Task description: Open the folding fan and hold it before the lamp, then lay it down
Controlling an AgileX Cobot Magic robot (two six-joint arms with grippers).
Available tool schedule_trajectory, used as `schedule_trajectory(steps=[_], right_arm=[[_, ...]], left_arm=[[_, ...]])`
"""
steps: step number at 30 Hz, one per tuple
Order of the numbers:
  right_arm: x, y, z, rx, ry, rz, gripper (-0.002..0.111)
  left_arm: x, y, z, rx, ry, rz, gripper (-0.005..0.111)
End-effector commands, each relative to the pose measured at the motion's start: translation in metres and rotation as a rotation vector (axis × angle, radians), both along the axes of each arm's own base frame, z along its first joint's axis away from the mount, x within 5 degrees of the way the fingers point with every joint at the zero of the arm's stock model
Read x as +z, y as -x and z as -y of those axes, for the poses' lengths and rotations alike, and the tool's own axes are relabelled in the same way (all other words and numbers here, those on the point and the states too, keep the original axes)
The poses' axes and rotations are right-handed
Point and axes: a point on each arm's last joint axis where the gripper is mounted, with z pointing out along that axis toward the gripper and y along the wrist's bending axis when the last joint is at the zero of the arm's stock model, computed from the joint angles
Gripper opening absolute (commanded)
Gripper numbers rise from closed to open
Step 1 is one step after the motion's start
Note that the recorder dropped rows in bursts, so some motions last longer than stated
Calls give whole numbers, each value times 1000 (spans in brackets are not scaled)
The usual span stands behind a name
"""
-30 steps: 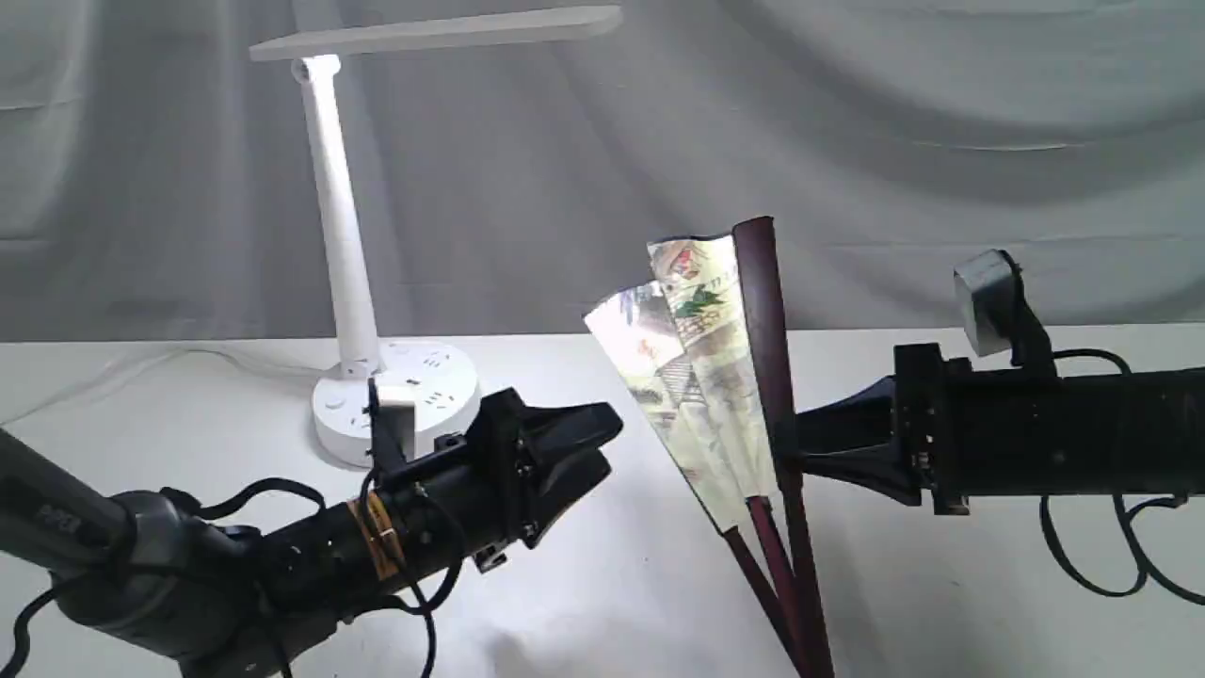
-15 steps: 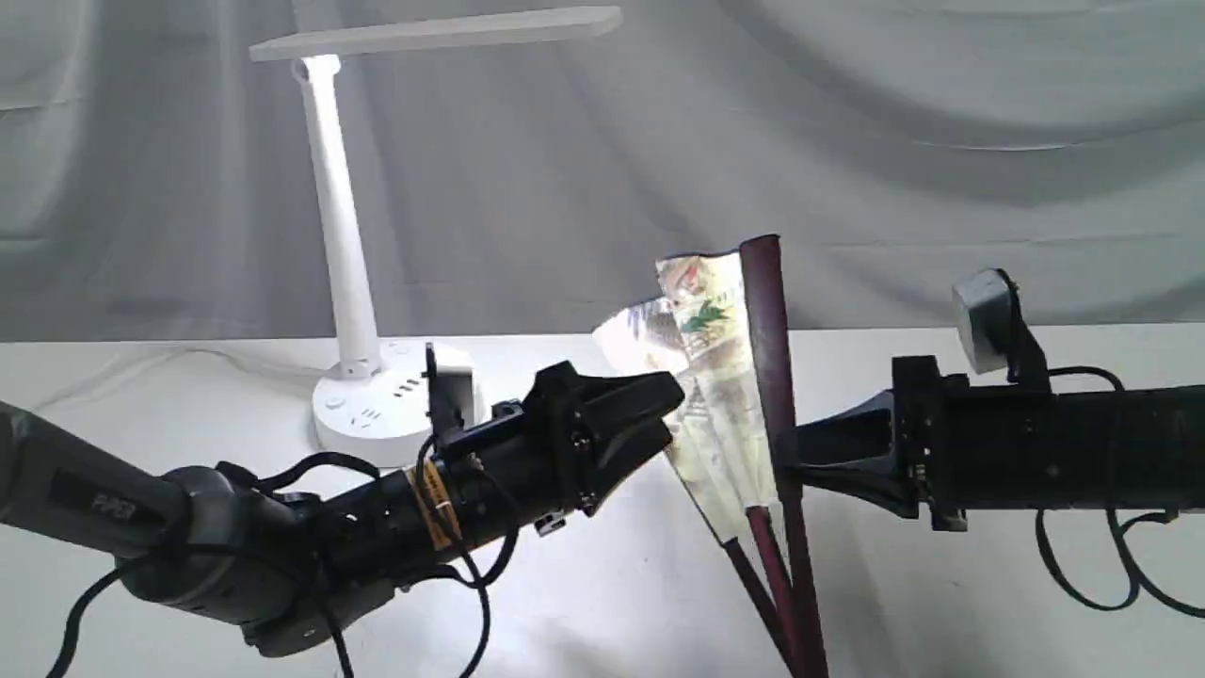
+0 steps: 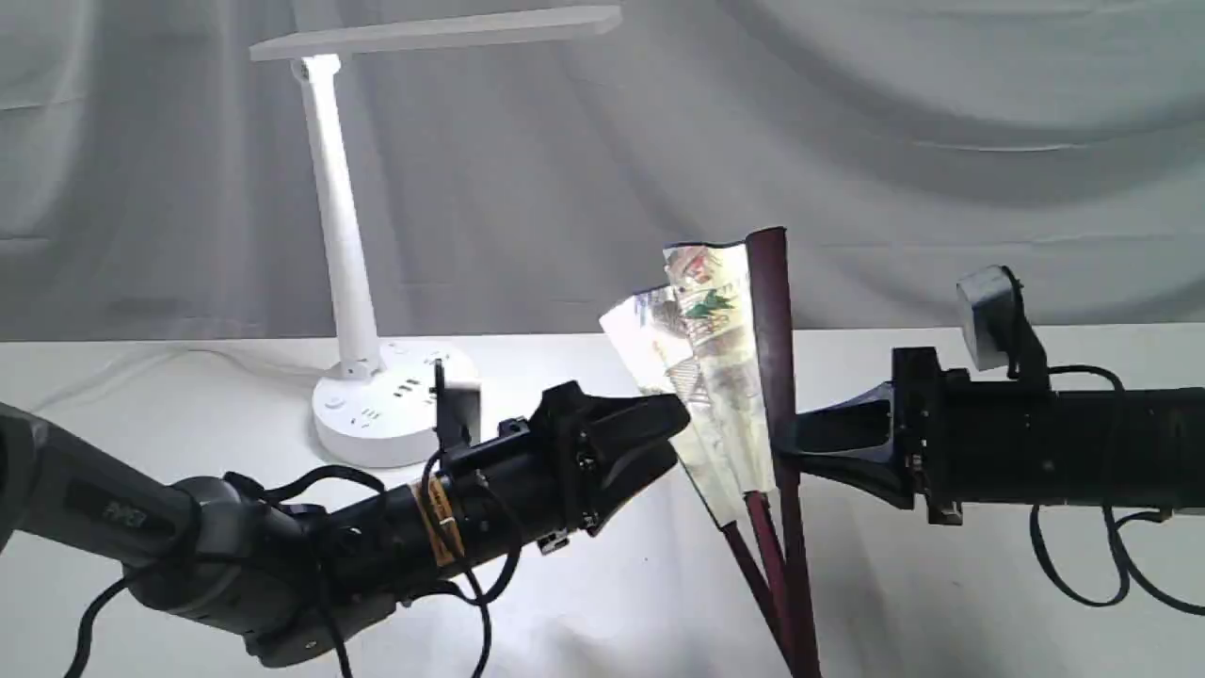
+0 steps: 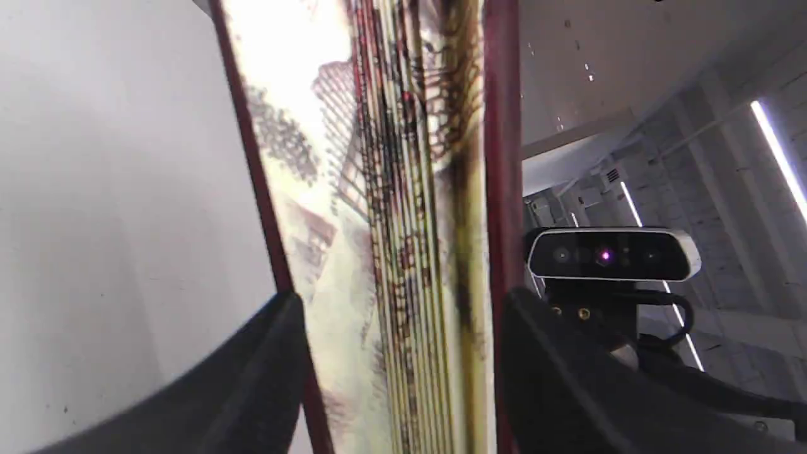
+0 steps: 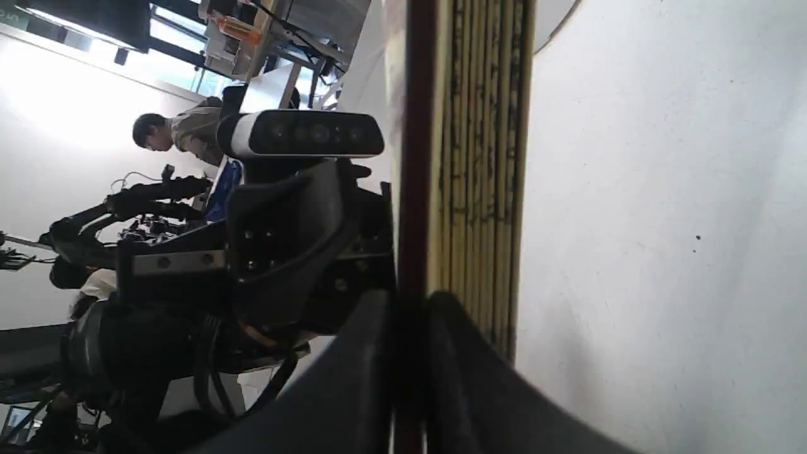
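A: Where's the folding fan [image 3: 715, 377]?
B: Upright and partly spread, above the worktop [image 3: 188, 395], right of the middle, toward the front edge.
A: Who holds it?
B: The right gripper [image 3: 783, 450] is clenched on its outer maroon guard. The left gripper [image 3: 673, 435] has its jaws spread on either side of the pleats.
A: And the desk lamp [image 3: 344, 254]?
B: Near the back edge, left of the fan.

Black arms [image 3: 1036, 452], looped cables [image 3: 1083, 556]; matte black left pincer [image 3: 678, 435]; orange wrist band [image 3: 433, 508].
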Motion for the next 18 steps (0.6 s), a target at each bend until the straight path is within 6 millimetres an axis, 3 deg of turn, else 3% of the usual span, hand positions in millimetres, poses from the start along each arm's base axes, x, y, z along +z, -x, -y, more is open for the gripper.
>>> schedule_trajectory(steps=[1,18], right_arm=[[4,1,-1,1,-14,22,0],[3,2,-6,31,-3,18,0]], left_arm=[[0,1,3,-14,-10,-3,48],[0,-12,-5,150,15,-57,48]])
